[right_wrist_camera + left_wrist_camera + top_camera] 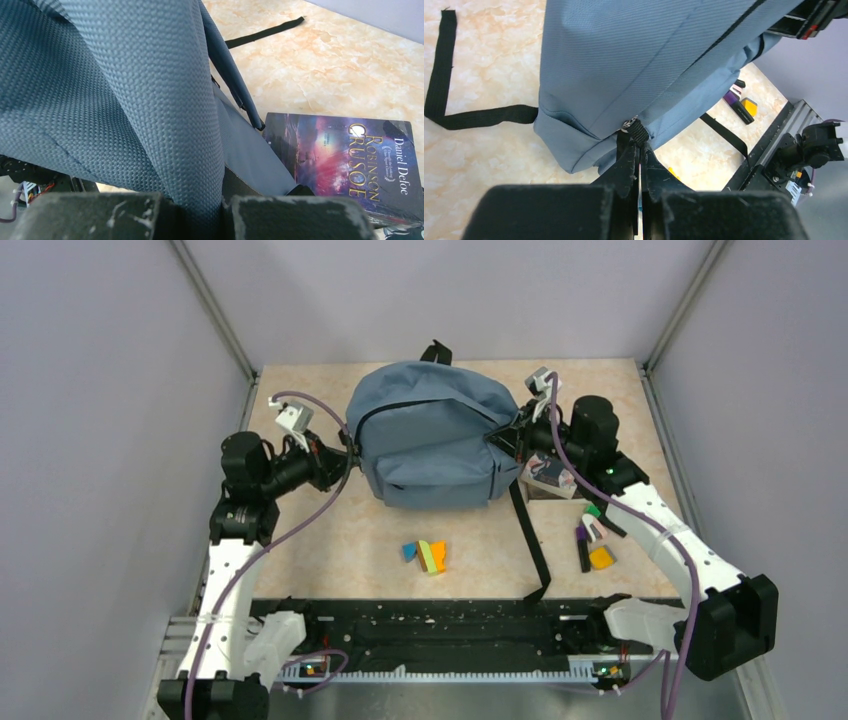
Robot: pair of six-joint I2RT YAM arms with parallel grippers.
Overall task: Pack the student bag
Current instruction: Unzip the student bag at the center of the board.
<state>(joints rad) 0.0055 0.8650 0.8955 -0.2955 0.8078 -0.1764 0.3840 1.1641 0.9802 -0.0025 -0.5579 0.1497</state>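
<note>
The left tool (639, 144) is pinched together on a black tab (638, 131) at the left edge of the student bag (430, 435). The bag is held up above the desk (335, 550); the right tool (221, 204) clamps its right-side fabric, beside a book (350, 160).

Right wrist view: the bag (125, 100) hides the fingertips of the right hand (197, 212); the book (350, 160) is cut off at lower right.

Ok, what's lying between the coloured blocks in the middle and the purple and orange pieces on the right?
A black strap of the student bag, trailing toward the near edge. The top view shows it.
</note>
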